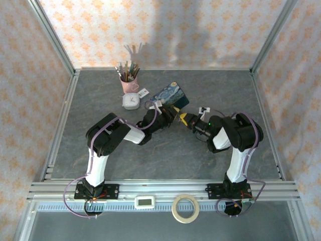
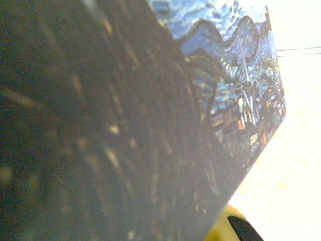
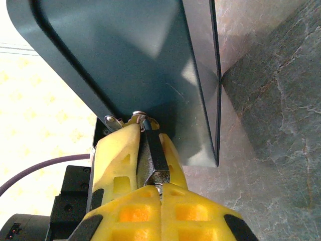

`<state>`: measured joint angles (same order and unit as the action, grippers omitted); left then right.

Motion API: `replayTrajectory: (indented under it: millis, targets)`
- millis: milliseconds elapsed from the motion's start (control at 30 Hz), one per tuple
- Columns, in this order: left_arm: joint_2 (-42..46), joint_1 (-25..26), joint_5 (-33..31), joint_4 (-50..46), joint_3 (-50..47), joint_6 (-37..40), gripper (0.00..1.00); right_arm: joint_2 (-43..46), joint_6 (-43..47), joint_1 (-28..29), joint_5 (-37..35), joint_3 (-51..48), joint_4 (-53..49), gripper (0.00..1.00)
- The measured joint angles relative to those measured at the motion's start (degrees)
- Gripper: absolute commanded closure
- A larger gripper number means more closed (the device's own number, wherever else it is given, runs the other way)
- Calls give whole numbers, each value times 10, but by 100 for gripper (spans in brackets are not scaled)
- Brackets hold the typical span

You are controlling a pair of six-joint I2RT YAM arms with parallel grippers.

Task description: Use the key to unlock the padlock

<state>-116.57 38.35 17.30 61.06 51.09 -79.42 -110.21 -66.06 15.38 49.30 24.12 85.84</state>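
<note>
Top view: both arms reach in to bench (image 1: 150,155) ctr, the left pincer (image 1: 176,114) and right pincer (image 1: 186,119) tip to tip just in front of the blue box (image 1: 170,94) w/ starry-night painting.

Right wrist view: padlock (image 3: 150,155), small and dark, hangs at the box's (image 3: 130,60) lower edge, shackle end up against a metal clasp. Left pincer (image 3: 146,134) is pressed onto the padlock body, one yellow finger each side. Right pincer (image 3: 160,193) has its tips pressed together on the key (image 3: 159,187). Just a thin silvery sliver of it shows, touching the padlock's bottom end.

Left wrist view: the box's (image 2: 225,75) painted face, very close, mostly blurred.

Writing:
- white piece by the right arm, any print too small to read
- small label (image 1: 144,93) between pink pencil cup (image 1: 128,84) and box, also unreadable
- white round timer (image 1: 131,102) below the cup, no legible marks
- white display unit (image 1: 146,202) beside tape roll (image 1: 184,208) on the near rail, screen unreadable
</note>
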Motion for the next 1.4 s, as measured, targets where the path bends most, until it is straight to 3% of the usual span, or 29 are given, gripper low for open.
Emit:
replayTrajectory:
  millis: [167, 400, 733, 1400]
  targets:
    - [0, 2, -5, -11, -2, 15, 100, 5, 7, 0, -6, -7, -16, 77]
    - [0, 4, -21, -36, 8, 37, 100, 52, 40, -5, -38, -38, -74, 70]
    - [0, 2, -33, -56, 45, 45, 100, 120, 95, -13, -59, -64, -145, 69]
    - [0, 3, -23, -56, 45, 42, 100, 105, 135, -13, -54, -25, -122, 71]
